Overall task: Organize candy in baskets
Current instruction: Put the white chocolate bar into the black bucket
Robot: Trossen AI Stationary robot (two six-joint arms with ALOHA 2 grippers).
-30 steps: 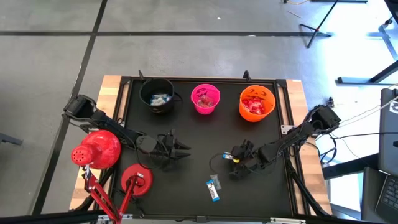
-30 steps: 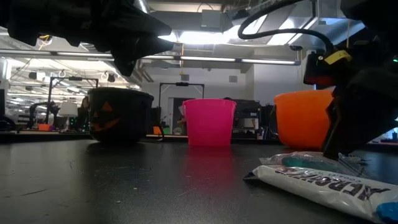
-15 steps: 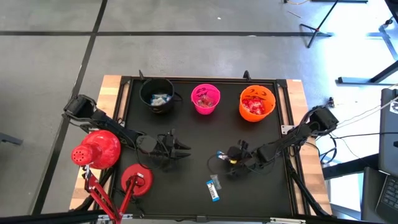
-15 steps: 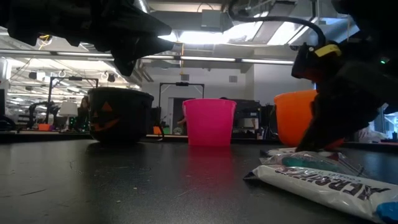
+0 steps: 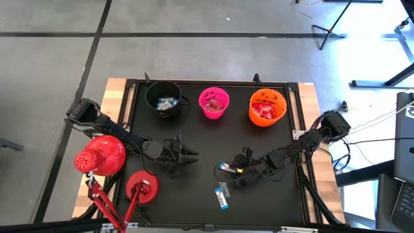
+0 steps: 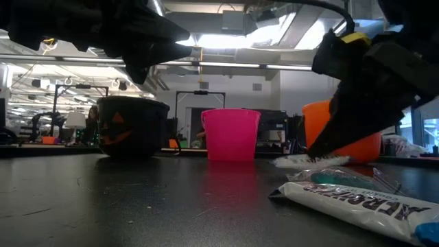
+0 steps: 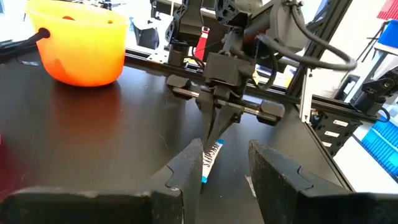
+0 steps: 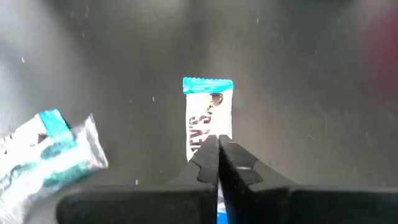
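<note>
Three baskets stand along the table's far side: black [image 5: 163,100], pink [image 5: 214,103] and orange [image 5: 266,107], each with candy inside. My right gripper [image 5: 229,169] is low over the table's near middle, shut on a blue-and-white candy [image 8: 208,109]. A second blue-and-white candy [image 5: 222,196] lies flat on the table nearer the front edge. My left gripper [image 5: 189,155] hovers left of centre, pointing right, its fingers [image 7: 193,171] partly apart with nothing between them. My right gripper pinches the candy near its middle between its two fingertips. The fingers slant down from the table's right side and lie along the wrapper. The candy [image 6: 309,160] sticks out past the fingertips toward the left, about level, just above the table.
One red lamp with a dome-shaped head, a round base and red arms stands at the table's near left, beside my left arm. The black tabletop [image 5: 194,129] lies bare between the baskets and the grippers.
My right gripper has shut and taken hold of the candy. It has tipped and swung toward the table's left, and the candy now shows at its fingertips, off the table.
</note>
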